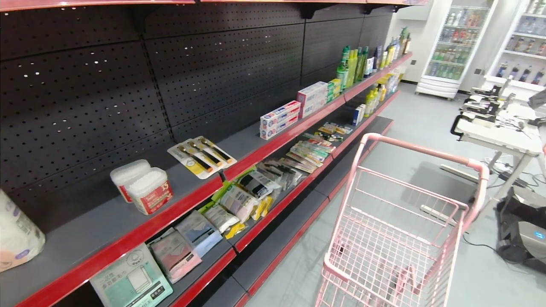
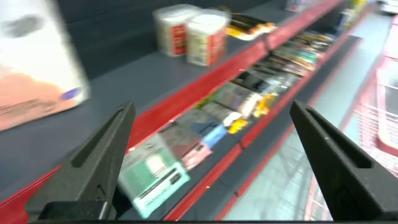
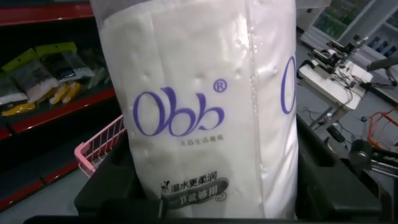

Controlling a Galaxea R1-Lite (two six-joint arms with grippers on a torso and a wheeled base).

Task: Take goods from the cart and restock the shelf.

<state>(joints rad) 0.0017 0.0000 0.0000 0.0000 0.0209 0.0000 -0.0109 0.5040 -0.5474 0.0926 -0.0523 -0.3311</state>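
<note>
Holding the white plastic-wrapped tissue roll pack [image 3: 205, 93], right jaws grip its sides; set it upright on the grey red-edged shelf [image 1: 81, 228]; left jaws gape, empty.

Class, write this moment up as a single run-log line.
left end effector: open, facing shelf | right end effector: shut on paper roll pack | cart: pink, beside shelf | step: pack not yet shelved

Pale grey floor [image 1: 409, 128], smooth, evenly lit. At far end, white wall [image 1: 414, 40] beside tall glass-door cooler [image 1: 454, 42] stocked with bottles; second cooler [image 1: 522, 47] just beside. To right, white bench [image 1: 499, 138] carrying equipment, black cables [image 1: 477, 245] on floor below.
</note>
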